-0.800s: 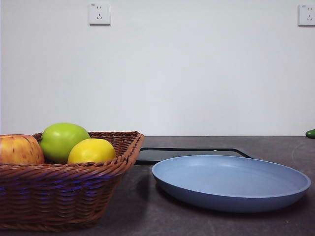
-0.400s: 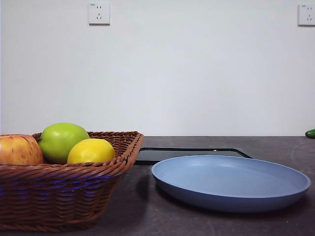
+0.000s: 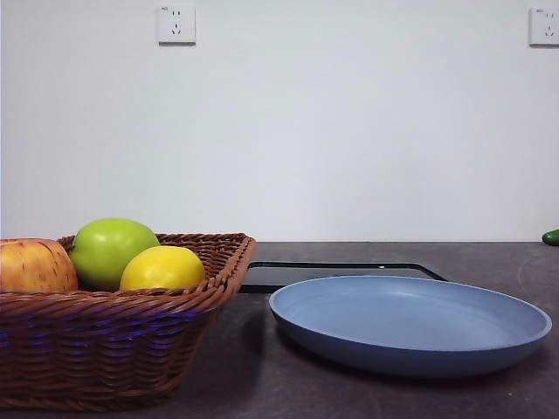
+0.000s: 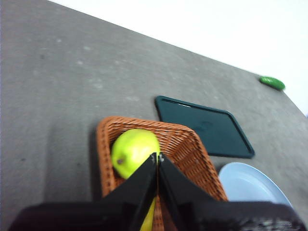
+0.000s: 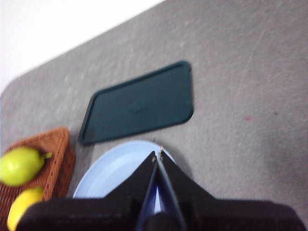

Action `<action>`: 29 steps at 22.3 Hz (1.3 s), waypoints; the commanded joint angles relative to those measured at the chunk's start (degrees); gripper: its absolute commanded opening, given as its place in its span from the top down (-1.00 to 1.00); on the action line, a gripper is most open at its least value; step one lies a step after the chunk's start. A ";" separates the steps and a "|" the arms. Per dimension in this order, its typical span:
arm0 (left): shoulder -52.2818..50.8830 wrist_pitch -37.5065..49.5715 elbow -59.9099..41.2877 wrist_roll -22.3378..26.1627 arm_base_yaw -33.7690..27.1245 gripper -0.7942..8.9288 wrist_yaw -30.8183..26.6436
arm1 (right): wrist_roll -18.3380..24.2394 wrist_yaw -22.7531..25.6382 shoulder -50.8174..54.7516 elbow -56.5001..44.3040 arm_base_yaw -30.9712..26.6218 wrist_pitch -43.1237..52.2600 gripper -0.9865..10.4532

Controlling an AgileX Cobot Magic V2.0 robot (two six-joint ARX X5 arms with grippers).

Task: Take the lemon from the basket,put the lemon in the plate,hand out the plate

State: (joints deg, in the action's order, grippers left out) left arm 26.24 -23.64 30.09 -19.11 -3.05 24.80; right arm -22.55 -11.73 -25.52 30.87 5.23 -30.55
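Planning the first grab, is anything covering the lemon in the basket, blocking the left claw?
Nothing visible covers the small yellow lemon. It lies exposed in the brown wicker basket, beside the green apple. The left claw hangs above, jaws shut.

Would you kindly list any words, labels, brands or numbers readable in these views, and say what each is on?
None can be read.
Left wall socket: a tiny mark at its top corner, too small to read.
Right wall socket: no legible print.
Basket, plate, black tray and lemon: no lettering visible.
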 commanded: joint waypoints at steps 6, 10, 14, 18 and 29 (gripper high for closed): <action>11.32 -4.90 9.18 7.76 0.94 0.82 8.79 | 11.37 -0.42 -14.82 8.28 0.04 -6.67 0.82; 17.64 -11.76 13.27 11.96 3.04 0.82 11.61 | 15.21 -6.67 -25.53 10.64 0.07 -10.73 0.78; 19.58 -12.00 13.46 12.00 4.17 0.82 11.50 | 15.12 -9.35 -34.53 10.64 0.15 -10.47 0.54; 19.65 -11.13 13.46 12.11 4.26 0.82 11.54 | 14.71 -9.38 -42.88 10.64 0.55 -7.45 0.51; 19.65 -11.19 13.46 12.09 4.26 0.82 11.63 | 11.02 -9.29 -57.31 10.64 5.77 4.42 0.55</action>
State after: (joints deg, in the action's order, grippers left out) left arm 45.54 -35.31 42.76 -7.90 0.99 36.21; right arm -10.94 -21.02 -82.04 40.71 10.87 -26.89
